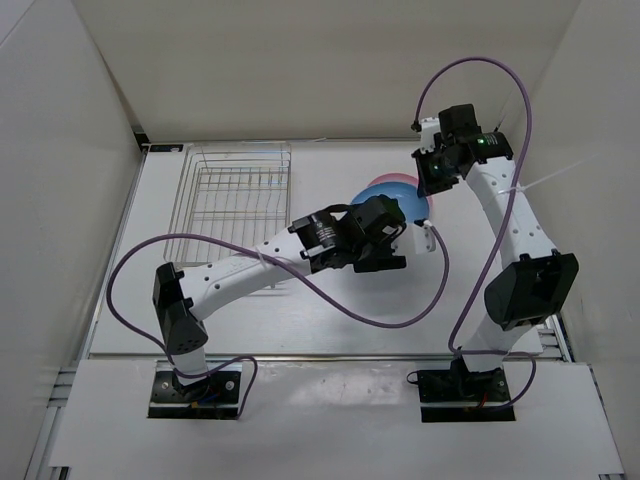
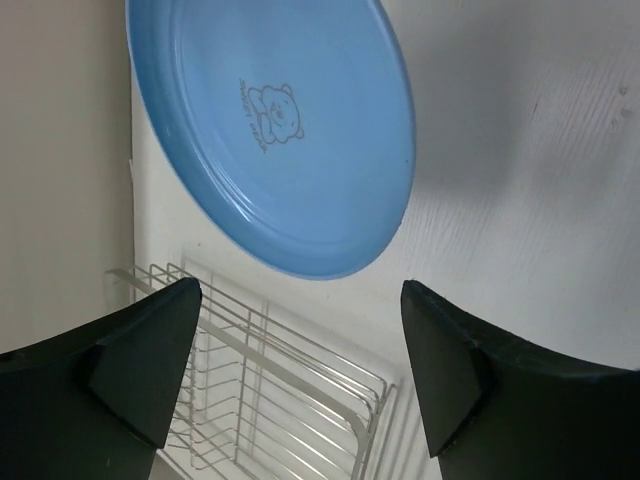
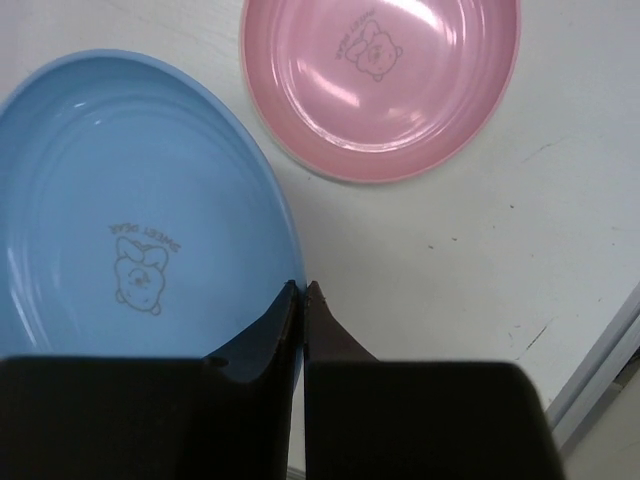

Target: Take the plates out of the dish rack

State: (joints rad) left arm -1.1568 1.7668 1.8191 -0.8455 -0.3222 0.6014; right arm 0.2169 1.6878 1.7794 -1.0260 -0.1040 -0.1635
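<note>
Pinches the blue plate (image 3: 130, 230) by its rim in the right gripper (image 3: 302, 290), left gripper (image 2: 300, 295) open and empty; may slip from that thin hold and bang the pink plate (image 3: 380, 80) beside it.

A blue plate (image 2: 270, 130) with a small bear mark fills the top, over the white table (image 2: 520, 180). Below it stands the wire rack (image 2: 270, 400), framed by the left gripper (image 2: 300, 320), jaws spread wide.
</note>
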